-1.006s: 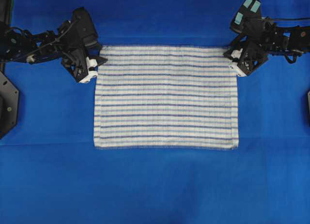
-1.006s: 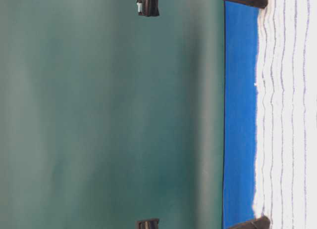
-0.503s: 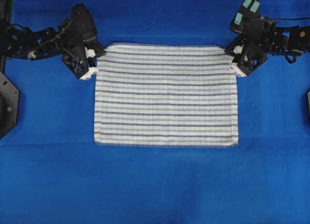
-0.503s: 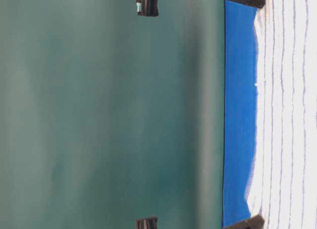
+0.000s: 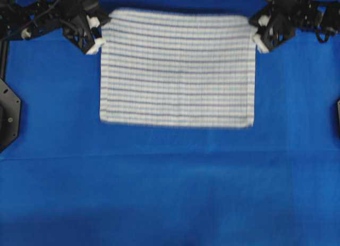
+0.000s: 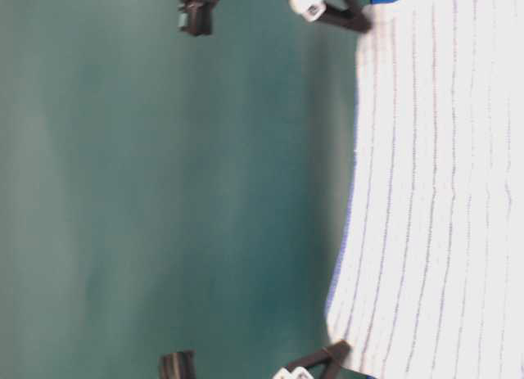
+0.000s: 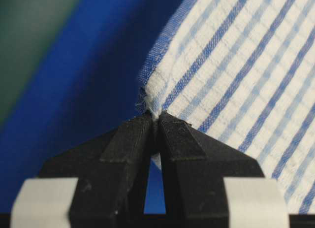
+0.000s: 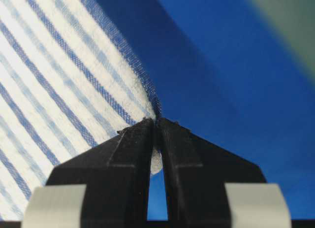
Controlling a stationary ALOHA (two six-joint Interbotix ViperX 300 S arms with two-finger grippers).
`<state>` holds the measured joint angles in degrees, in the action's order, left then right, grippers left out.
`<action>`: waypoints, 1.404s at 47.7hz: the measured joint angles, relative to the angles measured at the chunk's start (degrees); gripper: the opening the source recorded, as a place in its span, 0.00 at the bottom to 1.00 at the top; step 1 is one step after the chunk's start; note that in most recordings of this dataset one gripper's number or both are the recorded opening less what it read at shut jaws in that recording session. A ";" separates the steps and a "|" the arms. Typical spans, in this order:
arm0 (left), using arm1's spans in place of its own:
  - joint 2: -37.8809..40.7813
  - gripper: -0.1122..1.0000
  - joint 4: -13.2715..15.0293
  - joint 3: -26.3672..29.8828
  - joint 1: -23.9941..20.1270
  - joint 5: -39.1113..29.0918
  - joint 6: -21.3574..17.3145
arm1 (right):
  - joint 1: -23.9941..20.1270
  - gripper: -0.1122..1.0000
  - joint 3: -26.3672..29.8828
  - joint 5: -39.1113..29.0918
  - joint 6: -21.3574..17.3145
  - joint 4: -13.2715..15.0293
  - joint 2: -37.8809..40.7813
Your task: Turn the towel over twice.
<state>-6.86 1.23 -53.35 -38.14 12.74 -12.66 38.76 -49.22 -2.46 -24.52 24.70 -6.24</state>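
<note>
Towel [image 5: 175,70], white with blue stripes, hangs taut between two corner-pinching hands.

Overhead view blurring overall; towel [image 5: 175,70] stripes smearing, near hem fuzzy. Left gripper [image 5: 95,33] and right gripper [image 5: 258,36] arms running off left and right edges. Table-level view cropping towel at picture edges. Wrist views hiding pinched corners between fingertips [image 7: 147,129].

Towel [image 5: 175,70] spread toward the far half of the counter [image 5: 170,193], far edge lifted off it. Left gripper [image 5: 97,33] at the towel's far-left corner, right gripper [image 5: 255,36] at the far-right corner, jaws pinching cloth. Near edge lies on the counter.
</note>
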 measured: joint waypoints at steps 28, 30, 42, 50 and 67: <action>-6.77 0.13 0.00 8.70 -5.27 -1.85 -0.44 | 1.85 0.17 16.08 -11.25 0.18 9.23 -5.45; -7.47 0.13 0.00 9.40 -5.45 -2.55 -0.44 | 1.85 0.17 16.70 -11.43 0.09 9.40 -5.71; -11.60 0.13 0.00 11.51 -5.62 -5.45 -0.53 | 1.76 0.17 18.19 -13.01 0.09 9.76 -9.76; -15.03 0.13 0.00 10.63 -3.78 -6.50 -0.09 | -0.62 0.17 16.70 -14.68 -0.18 9.76 -13.89; -23.73 0.13 0.00 3.43 8.70 -11.78 3.16 | -13.27 0.17 7.91 -21.88 -2.99 6.94 -23.91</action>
<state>-30.59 1.23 -49.92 -29.44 0.97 -9.49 25.49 -41.31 -24.35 -27.51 31.64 -30.15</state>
